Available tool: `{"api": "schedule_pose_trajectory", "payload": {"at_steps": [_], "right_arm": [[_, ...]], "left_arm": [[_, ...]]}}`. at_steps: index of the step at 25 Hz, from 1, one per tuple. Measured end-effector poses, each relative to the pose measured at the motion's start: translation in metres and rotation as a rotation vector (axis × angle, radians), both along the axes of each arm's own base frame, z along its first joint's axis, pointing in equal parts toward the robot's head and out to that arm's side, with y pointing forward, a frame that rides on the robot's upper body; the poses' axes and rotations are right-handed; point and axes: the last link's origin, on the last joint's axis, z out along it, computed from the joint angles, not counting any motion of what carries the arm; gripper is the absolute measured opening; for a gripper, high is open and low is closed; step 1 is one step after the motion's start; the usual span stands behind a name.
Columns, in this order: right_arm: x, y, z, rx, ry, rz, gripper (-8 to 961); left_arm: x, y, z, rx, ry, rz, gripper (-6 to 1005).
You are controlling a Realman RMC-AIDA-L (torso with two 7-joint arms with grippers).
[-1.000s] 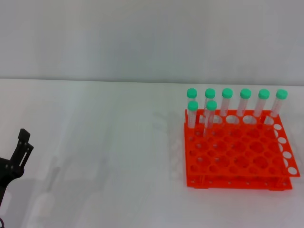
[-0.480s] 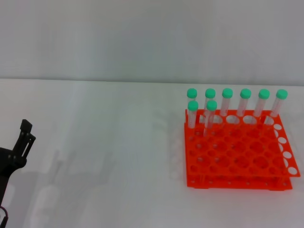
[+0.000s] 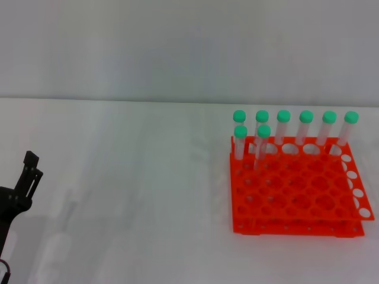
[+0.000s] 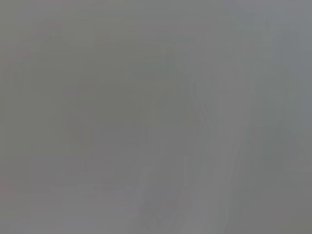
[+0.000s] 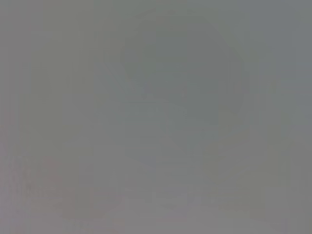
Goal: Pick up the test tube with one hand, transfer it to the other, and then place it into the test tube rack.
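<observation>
Head view. An orange-red test tube rack stands on the right half of a white table, its two perforated tiers stacked one above the other. Eight clear tubes with round green caps stand upright in it, all at the far side. Six fill a far row: caps from the robot's left to right at and. Two more stand one row nearer, at the rack's left end, with caps at and. The remaining holes of the grid hold nothing. The tubes look alike, so the test tube of the task cannot be told from the others; every tube in view is seated in the rack, and no tube lies on the table.

The left gripper shows at the left edge of the view, well above the table and well apart from the rack; its black fingers point up and away. Whether its jaws are apart or together cannot be told. The right gripper is out of view.

Both wrist views show only a uniform grey field.
</observation>
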Motion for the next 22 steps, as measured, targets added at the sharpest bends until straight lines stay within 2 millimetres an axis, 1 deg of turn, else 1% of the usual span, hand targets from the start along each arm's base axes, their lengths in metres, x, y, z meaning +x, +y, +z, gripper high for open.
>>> {"api": "schedule_pose_trajectory", "payload": {"at_steps": [5, 9, 14, 22], "right_arm": [[-0.003, 0.004, 0.0, 0.003, 0.002, 0.007, 864], [-0.007, 0.007, 0.001, 0.004, 0.0, 0.017, 864], [-0.014, 0.015, 0.004, 0.006, -0.008, 0.039, 863], [-0.029, 0.031, 0.008, 0.02, -0.006, 0.075, 864]], "left_arm": [[-0.001, 0.0, 0.002, 0.01, -0.006, 0.006, 864], [-0.004, 0.003, 0.007, 0.028, -0.066, 0.019, 863], [-0.012, 0.014, 0.01, 0.038, -0.119, 0.072, 863], [-0.011, 0.027, 0.019, 0.086, -0.134, 0.08, 863]]}}
